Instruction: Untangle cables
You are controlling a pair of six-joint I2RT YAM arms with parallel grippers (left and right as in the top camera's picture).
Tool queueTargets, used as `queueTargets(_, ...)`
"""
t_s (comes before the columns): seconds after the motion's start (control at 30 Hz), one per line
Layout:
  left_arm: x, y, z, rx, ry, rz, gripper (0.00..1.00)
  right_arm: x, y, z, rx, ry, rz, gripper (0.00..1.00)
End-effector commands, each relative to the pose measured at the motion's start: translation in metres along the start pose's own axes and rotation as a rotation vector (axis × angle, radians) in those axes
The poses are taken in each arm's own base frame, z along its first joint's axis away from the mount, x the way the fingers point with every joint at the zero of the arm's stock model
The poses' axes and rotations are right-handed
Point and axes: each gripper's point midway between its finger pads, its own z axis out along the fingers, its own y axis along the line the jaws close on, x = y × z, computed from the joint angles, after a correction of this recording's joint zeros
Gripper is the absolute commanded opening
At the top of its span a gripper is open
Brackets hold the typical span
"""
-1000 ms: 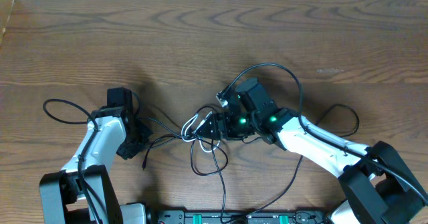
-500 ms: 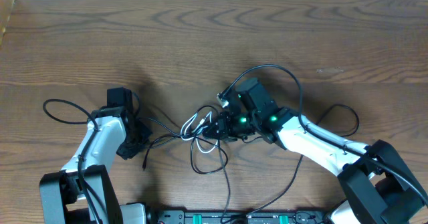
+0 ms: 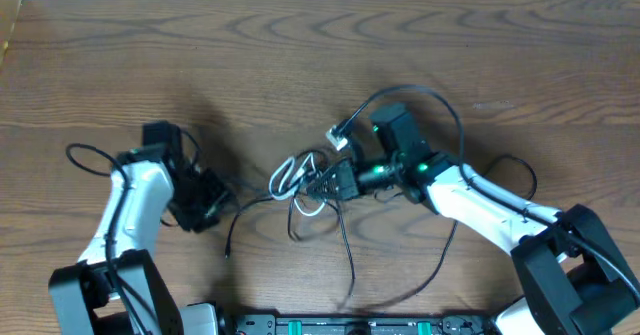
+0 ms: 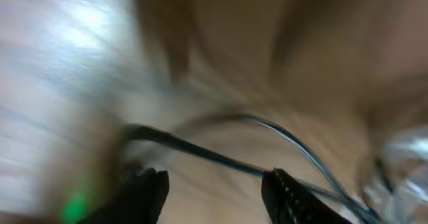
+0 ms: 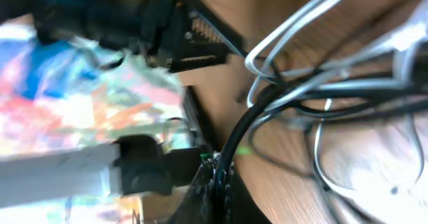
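Right hand (image 3: pixel 328 183) clamps black cable (image 3: pixel 346 250) beside the white cable (image 3: pixel 284 175) loops.

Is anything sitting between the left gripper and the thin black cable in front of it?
Nothing visible does. In the blurred left wrist view, the long thin black cable crosses the bare brown wooden table just ahead of the left gripper, whose fingers stand parted. Only open space lies between them.

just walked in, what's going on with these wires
Two robot arms are untangling cables. The right gripper is shut on the black cable at the knot mid-table, where the white cable is tangled with it. The left gripper stands open, the black cable crossing its gap. The cables are not yet apart.
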Motion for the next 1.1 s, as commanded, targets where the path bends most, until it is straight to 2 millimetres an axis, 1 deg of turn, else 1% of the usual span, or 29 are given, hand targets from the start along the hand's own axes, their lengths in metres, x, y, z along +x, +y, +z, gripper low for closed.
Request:
queueTargets(0.0,0.02,-0.058,-0.03,0.306,0.125,0.103,0.51,0.006,0.027,-0.018,-0.187,0.066,-0.131,0.01)
queueTargets(0.1,0.037,-0.07,-0.04,0.39,0.211,0.075,0.51,-0.003,0.024,-0.028,-0.186,0.035,-0.121,0.01)
queueTargets(0.17,0.045,-0.071,-0.043,0.403,0.253,0.053,0.51,-0.007,0.021,-0.032,-0.182,0.021,-0.117,0.01)
queueTargets(0.3,0.053,-0.068,-0.044,0.393,0.289,0.029,0.51,-0.013,0.015,-0.034,-0.151,-0.009,-0.113,0.01)
queueTargets(0.4,0.061,-0.079,-0.052,0.465,0.336,0.013,0.52,-0.022,0.004,-0.033,-0.082,-0.06,-0.096,0.01)
queueTargets(0.5,0.067,-0.087,-0.059,0.526,0.377,-0.004,0.52,-0.026,0.0,-0.033,-0.061,-0.076,-0.03,0.01)
queueTargets(0.57,0.07,-0.089,-0.062,0.537,0.403,-0.04,0.52,-0.027,0.002,-0.033,-0.069,-0.076,0.046,0.01)
queueTargets(0.63,0.073,-0.088,-0.062,0.512,0.437,-0.129,0.52,-0.028,0.005,-0.033,-0.086,-0.073,0.084,0.01)
queueTargets(0.7,0.076,-0.087,-0.062,0.492,0.464,-0.191,0.52,-0.03,0.01,-0.033,-0.101,-0.075,0.077,0.01)
queueTargets(0.8,0.079,-0.091,-0.059,0.47,0.481,-0.23,0.54,-0.033,0.017,-0.034,-0.124,-0.077,0.043,0.01)
queueTargets(0.9,0.084,-0.099,-0.054,0.441,0.497,-0.252,0.56,-0.032,0.023,-0.033,-0.144,-0.07,0.01,0.01)
queueTargets(1.0,0.091,-0.106,-0.048,0.39,0.521,-0.322,0.57,-0.03,0.026,-0.03,-0.151,-0.059,0.0,0.01)
queueTargets(1.07,0.09,-0.111,-0.043,0.368,0.511,-0.352,0.58,-0.028,0.028,-0.027,-0.158,-0.05,-0.011,0.01)
